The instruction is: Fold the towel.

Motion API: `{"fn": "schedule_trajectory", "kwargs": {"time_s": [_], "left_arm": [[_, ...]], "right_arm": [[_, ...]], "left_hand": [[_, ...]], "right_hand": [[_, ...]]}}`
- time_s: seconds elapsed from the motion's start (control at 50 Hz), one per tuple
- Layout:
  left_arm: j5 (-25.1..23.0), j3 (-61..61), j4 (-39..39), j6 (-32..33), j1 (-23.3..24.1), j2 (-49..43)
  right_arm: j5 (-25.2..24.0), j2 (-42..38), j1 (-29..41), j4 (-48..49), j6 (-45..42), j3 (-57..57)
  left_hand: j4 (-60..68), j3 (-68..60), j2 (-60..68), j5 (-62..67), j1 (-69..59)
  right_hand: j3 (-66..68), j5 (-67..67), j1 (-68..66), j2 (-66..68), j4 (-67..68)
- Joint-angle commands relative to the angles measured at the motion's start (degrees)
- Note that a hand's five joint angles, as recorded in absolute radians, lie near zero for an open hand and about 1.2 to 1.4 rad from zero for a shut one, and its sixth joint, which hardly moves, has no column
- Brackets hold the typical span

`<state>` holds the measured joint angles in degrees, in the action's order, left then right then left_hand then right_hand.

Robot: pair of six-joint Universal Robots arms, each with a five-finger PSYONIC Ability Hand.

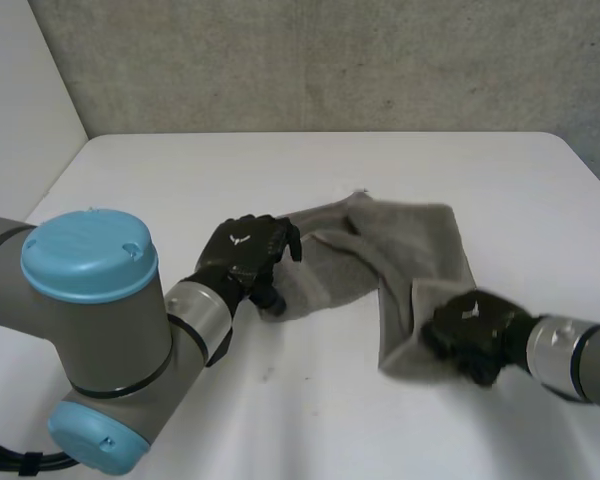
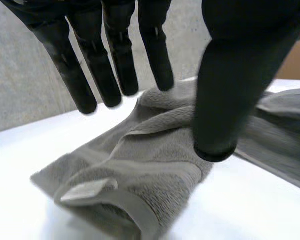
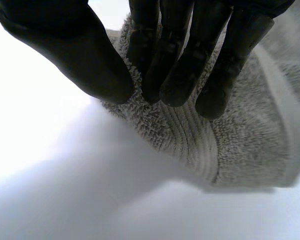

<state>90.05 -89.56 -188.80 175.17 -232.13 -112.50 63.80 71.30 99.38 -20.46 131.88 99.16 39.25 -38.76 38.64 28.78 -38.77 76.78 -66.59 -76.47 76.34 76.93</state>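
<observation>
Crumpled grey terry towel on white desk: right robot hand pinches its near corner; left robot hand, released over the opposite end, should close firmly before both lift.

- Grey towel with a ribbed border band
- Black left hand and black right hand
- Plain white table
- Mottled grey wall behind the table

The left hand hovers over one end of a rumpled towel and the right hand touches the opposite end.
</observation>
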Motion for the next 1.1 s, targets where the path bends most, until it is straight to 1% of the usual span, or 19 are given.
{"fn": "schedule_trajectory", "kwargs": {"time_s": [0.02, 0.06, 0.08, 0.1, 0.22, 0.36, 0.5, 0.54, 0.6, 0.64, 0.74, 0.86, 0.92, 0.96, 0.98, 1.0, 1.02, 1.06, 1.1], "left_arm": [[0.04, -0.44, -0.34, 0.00, -0.17, 0.70], [0.04, -0.09, -0.34, -0.09, -0.08, 0.61], [0.12, 0.26, -0.34, -0.09, -0.08, 0.44], [0.12, 0.27, -0.34, -0.09, -0.08, 0.44], [0.04, 1.32, -1.74, -0.09, 0.01, -0.18], [0.12, 2.55, -6.57, -0.09, 0.01, -1.49], [-0.23, 6.93, -6.14, 0.52, -0.25, -5.09], [-0.23, 8.18, -5.44, 0.88, -0.43, -6.07], [-0.32, 10.71, -3.60, 1.05, -1.74, -8.16], [-0.40, 12.48, -2.27, 1.14, -2.45, -9.58], [-0.58, 18.20, 1.33, 1.14, -3.07, -13.63], [-4.34, 23.99, 5.81, 1.14, -4.29, -18.27], [-7.16, 25.22, 6.60, 0.97, -5.09, -19.33], [-8.23, 25.49, 6.61, 0.88, -5.27, -19.60], [-8.83, 25.58, 6.61, 0.88, -5.27, -19.78], [-8.84, 25.58, 6.61, 0.88, -5.27, -19.78], [-9.10, 25.67, 6.52, 0.88, -5.35, -19.86], [-9.19, 25.67, 6.43, 0.96, -5.35, -19.87], [-9.28, 25.75, 6.34, 1.05, -5.35, -19.87]], "right_arm": [[0.71, 3.05, -1.64, -5.02, -4.70, 2.00], [0.71, 3.06, -1.65, -5.02, -4.71, 2.01], [0.71, 4.54, -2.34, -4.94, -4.71, 2.27], [0.45, 5.86, -3.74, -4.76, -4.71, 2.27], [0.36, 8.51, -5.16, -3.35, -3.30, 1.13], [0.00, 13.51, -4.81, 4.98, 4.06, 0.08], [-1.75, 13.69, -4.02, 8.42, 9.62, -0.98], [-3.94, 12.91, -2.27, 8.77, 9.36, -1.42], [-4.30, 11.50, -1.03, 9.21, 8.83, -1.86], [-4.04, 5.73, 2.55, 10.00, 6.73, -4.13], [-3.60, 0.26, 5.47, 10.09, 1.29, -6.25], [-2.46, -5.11, 6.61, 10.97, -3.21, -7.93], [-0.17, -7.66, 8.37, 12.47, -4.35, -9.07], [3.15, -8.98, 8.81, 14.83, -4.53, -9.77], [3.17, -8.98, 8.81, 14.84, -4.53, -9.77], [4.73, -8.98, 8.99, 15.80, -4.53, -10.03], [4.75, -8.98, 8.99, 15.81, -4.53, -10.03], [6.41, -8.19, 9.07, 16.33, -4.62, -10.65], [7.03, -7.49, 9.08, 16.16, -4.44, -11.43]], "left_hand": [[-6.83, 6.34, -6.22, -6.36, 6.35], [-7.00, 6.51, -6.38, -6.53, 6.52], [-7.17, 6.68, -6.55, -6.70, 6.69], [-7.17, 6.68, -6.55, -6.70, 6.69], [-7.17, 6.68, -6.56, -6.70, 6.69], [-6.67, 6.18, -6.05, -6.20, 6.19], [-6.16, 5.67, -5.55, -5.69, 5.68], [-5.65, 5.16, -5.04, -5.18, 5.17], [-5.49, 5.00, -4.87, -5.02, 5.01], [-5.65, 5.16, -5.04, -5.18, 5.17], [-5.99, 5.50, -5.38, -5.52, 5.51], [-6.49, 6.00, -5.88, -6.02, 6.01], [-6.33, 5.84, -5.71, -5.86, 5.85], [-6.33, 5.84, -5.71, -5.86, 5.85], [-6.33, 5.84, -5.71, -5.86, 5.85], [-6.33, 5.84, -5.71, -5.86, 5.85], [-6.33, 5.84, -5.71, -5.86, 5.85], [-6.33, 5.84, -5.71, -5.86, 5.85], [-6.33, 5.84, -5.71, -5.86, 5.85]], "right_hand": [[3.22, -3.41, -3.53, 3.66, 3.07], [3.22, -3.41, -3.53, 3.66, 3.07], [-21.70, 21.51, 21.39, -21.26, -21.85], [-54.42, 54.23, 54.11, -53.98, -54.57], [-60.30, 60.11, 60.00, -59.86, -60.45], [-57.62, 57.43, 57.31, -57.18, -57.77], [-56.94, 56.75, 56.63, -56.50, -57.09], [-56.94, 56.75, 56.63, -56.50, -57.09], [-56.77, 56.58, 56.46, -56.33, -56.92], [-56.94, 56.75, 56.63, -56.50, -57.09], [-56.94, 56.75, 56.63, -56.50, -57.09], [-55.09, 54.90, 54.78, -54.65, -55.24], [-46.51, 46.32, 46.20, -46.07, -46.66], [-27.44, 27.25, 27.13, -27.00, -27.59], [-27.33, 27.14, 27.03, -26.89, -27.49], [-17.01, 16.82, 16.70, -16.57, -17.16], [-16.91, 16.71, 16.60, -16.47, -17.06], [0.00, -0.19, -0.31, 0.44, -0.15], [3.19, -3.38, -3.50, 3.63, 3.04]]}}
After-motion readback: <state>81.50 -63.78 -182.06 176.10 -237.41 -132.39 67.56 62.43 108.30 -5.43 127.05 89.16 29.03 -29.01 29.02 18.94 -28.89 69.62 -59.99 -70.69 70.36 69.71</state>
